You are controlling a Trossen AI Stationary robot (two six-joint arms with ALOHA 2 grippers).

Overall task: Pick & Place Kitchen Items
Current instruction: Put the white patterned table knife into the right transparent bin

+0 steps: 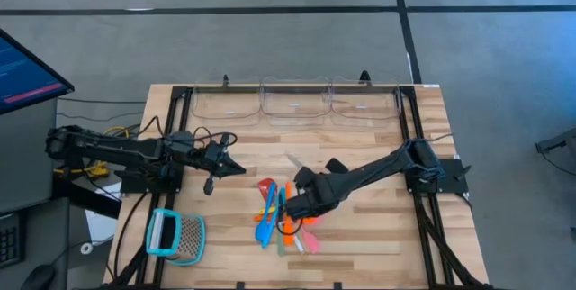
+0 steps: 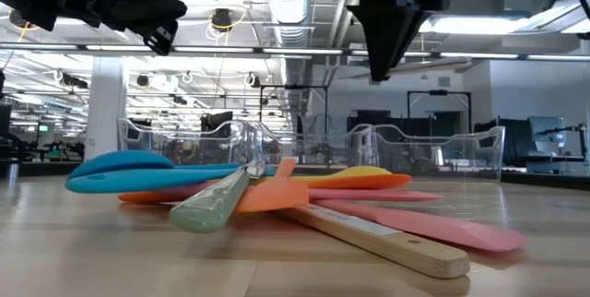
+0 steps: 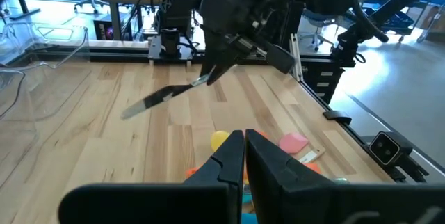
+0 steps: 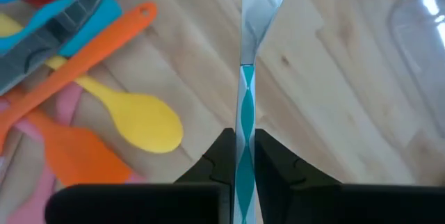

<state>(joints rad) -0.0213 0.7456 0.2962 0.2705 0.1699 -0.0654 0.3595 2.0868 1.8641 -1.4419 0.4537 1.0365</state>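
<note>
Silvery metal with a teal-striped handle, the slim spatula (image 4: 250, 57) is clamped between the jaws of the right gripper (image 4: 242, 156); in the high view its blade (image 1: 294, 161) pokes out over bare wood just beside the utensil pile (image 1: 283, 213), and the handle end is hidden by the fingers. The right arm covers part of the pile from above, so a full count is not possible. Seen at the pile: one yellow spoon (image 4: 135, 116), two orange pieces (image 4: 76, 64), at least two blue ones (image 2: 120, 170), one pale green handle (image 2: 210, 207), one pink spatula (image 2: 433, 225), one wooden handle.

Well away from the pile toward the desk (image 1: 360, 236) corner lies one teal-framed mesh tool (image 1: 174, 235). Three clear bins (image 1: 295, 101) line the far edge beyond the pile. The left gripper (image 1: 236, 168) hangs beside the pile, jaws clenched on nothing. A monitor (image 1: 27, 69) is cut off by the frame.
</note>
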